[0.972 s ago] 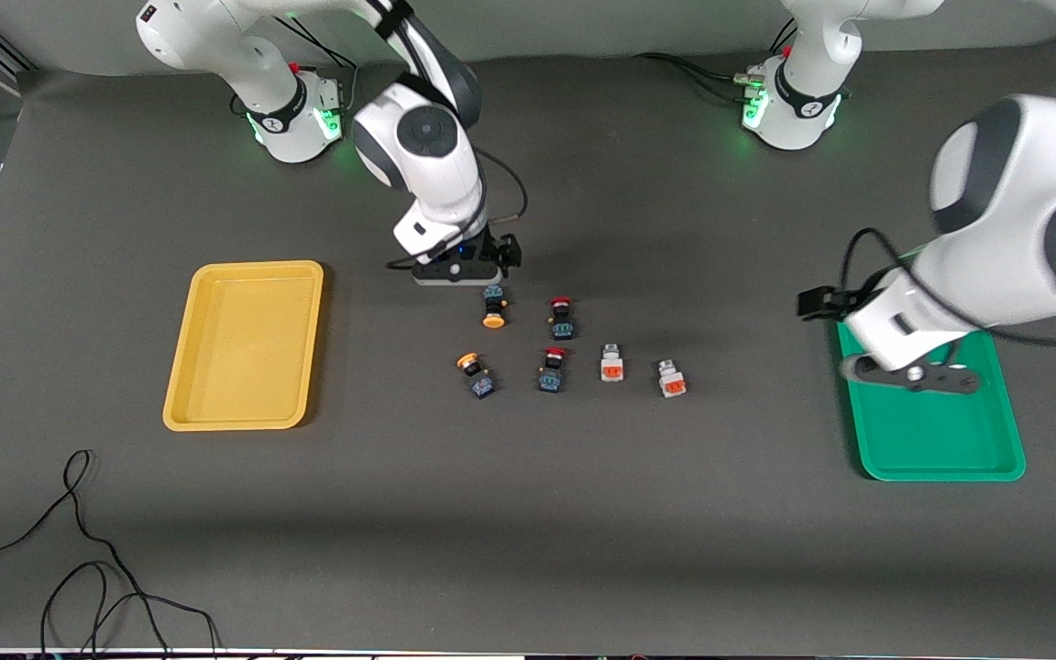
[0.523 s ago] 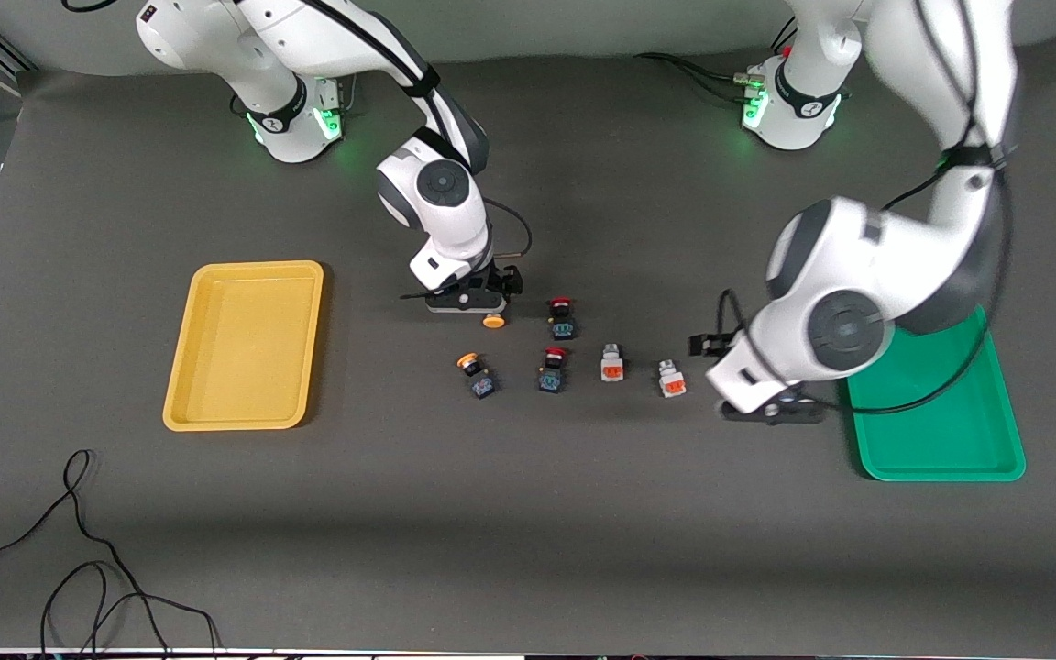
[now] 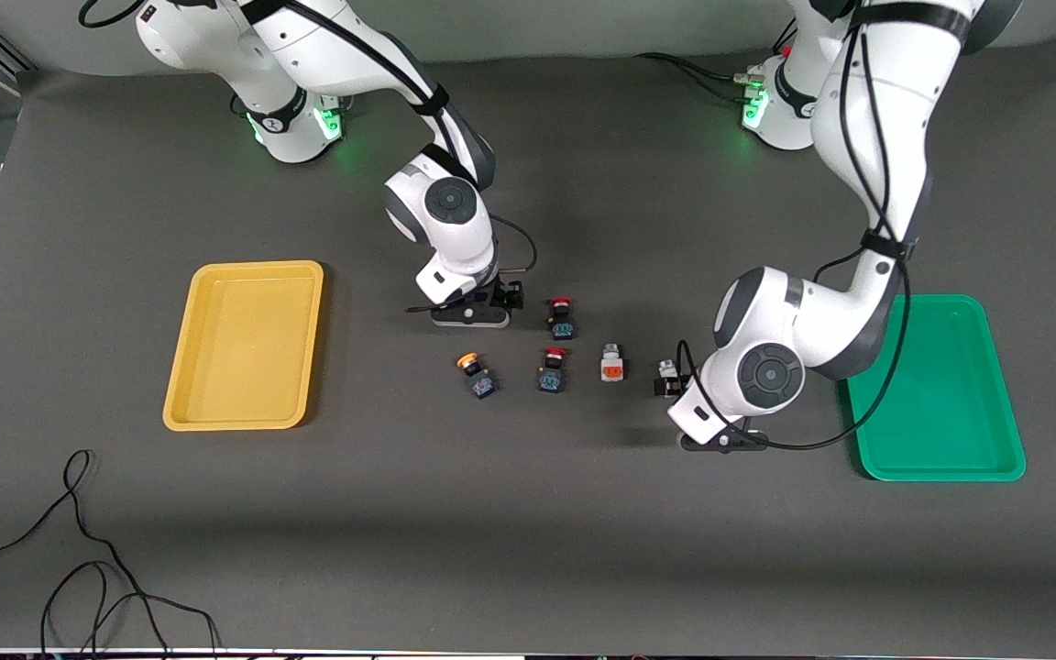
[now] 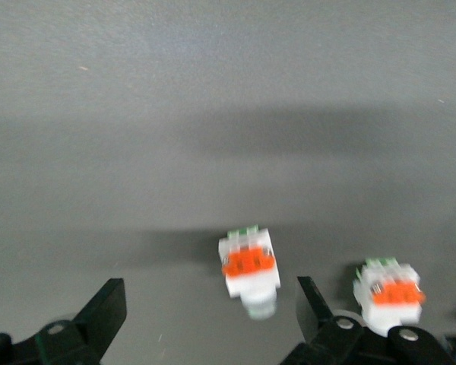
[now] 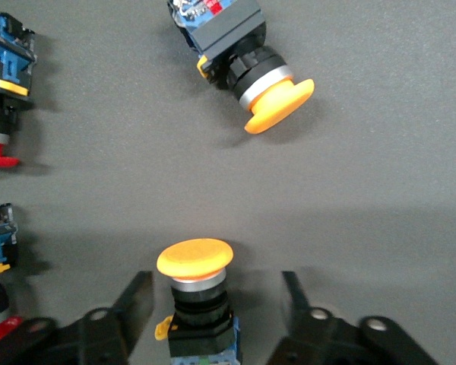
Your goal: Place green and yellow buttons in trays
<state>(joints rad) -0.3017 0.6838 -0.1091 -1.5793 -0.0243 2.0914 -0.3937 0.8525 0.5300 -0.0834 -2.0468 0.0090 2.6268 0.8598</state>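
Both arms have come lower since the earlier frames: the left gripper (image 3: 719, 442) has left the green tray (image 3: 1005, 458) and now sits low over the mat by the white-grey switch nearest that tray (image 3: 667, 370), while the right gripper (image 3: 470, 317) has settled over the yellow-capped button farthest from the front camera, which its body now hides. Across the front view, the yellow tray (image 3: 180, 403) lies toward the right arm's end; between the trays sit the second yellow-capped button (image 3: 475, 372), two red-capped buttons (image 3: 561, 316) and the other white-grey switch (image 3: 612, 365). From the left wrist view, the left gripper's fingers (image 4: 106, 312) stand wide apart with one white-grey switch (image 4: 249, 266) between them, untouched, and another switch (image 4: 389, 293) just beside one finger. From the right wrist view, the right gripper's fingers (image 5: 135, 304) are likewise spread, with a yellow-capped button (image 5: 196, 285) upright between them and not gripped; the other yellow-capped button (image 5: 247, 68) lies tilted on the mat.
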